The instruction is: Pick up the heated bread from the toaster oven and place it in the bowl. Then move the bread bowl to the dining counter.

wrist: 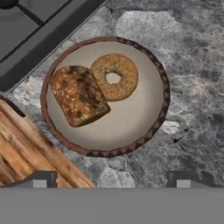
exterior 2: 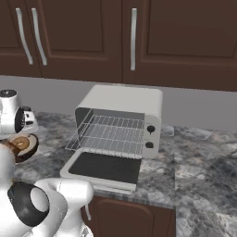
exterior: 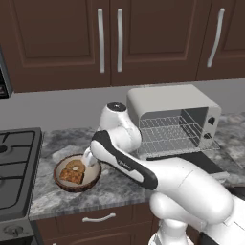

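Overhead, end effector point(wrist: 109, 183) spread wide, empty, bread point(wrist: 79, 95) in bowl point(wrist: 148, 127)

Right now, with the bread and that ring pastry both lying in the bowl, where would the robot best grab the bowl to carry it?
Probably by the rim of the bowl, from above, one finger inside and one outside. The bowl is shallow and too wide to span. The rim stretch farthest from the heated bread and the ring pastry is bare, so fingers would touch no food.
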Controlling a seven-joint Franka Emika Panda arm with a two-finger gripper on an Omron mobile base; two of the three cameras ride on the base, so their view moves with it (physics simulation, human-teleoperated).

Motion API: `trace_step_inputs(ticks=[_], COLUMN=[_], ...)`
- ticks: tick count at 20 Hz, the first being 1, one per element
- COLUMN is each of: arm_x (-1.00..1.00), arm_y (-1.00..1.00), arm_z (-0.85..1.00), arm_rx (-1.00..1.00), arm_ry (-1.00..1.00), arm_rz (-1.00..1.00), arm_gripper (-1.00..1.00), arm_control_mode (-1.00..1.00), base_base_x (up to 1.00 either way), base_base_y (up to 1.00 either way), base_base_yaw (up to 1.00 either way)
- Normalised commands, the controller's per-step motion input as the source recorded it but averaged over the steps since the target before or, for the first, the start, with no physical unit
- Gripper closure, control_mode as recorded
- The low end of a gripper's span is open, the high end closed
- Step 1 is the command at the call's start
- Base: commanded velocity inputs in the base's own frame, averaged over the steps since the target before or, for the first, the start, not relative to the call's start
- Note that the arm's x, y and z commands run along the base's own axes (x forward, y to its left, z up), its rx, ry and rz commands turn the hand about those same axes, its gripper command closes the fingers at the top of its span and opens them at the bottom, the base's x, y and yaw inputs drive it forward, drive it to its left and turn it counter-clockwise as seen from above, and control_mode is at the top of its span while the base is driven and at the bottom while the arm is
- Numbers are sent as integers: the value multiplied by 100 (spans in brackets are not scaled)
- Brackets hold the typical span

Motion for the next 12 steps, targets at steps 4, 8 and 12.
trace_step_inputs(ticks=[4, 8, 12], arm_x=[1, 20, 9], arm_y=[-24, 0, -1], arm_z=[-27, 0, 0], arm_rx=[4, 16, 28], arm_ry=[6, 19, 31], arm_rz=[-79, -59, -26], arm_gripper=[-100, -100, -100], arm_control_mode=[-100, -100, -100], base_base_x=[0, 0, 0], base_base_y=[0, 0, 0], base_base_yaw=[0, 0, 0])
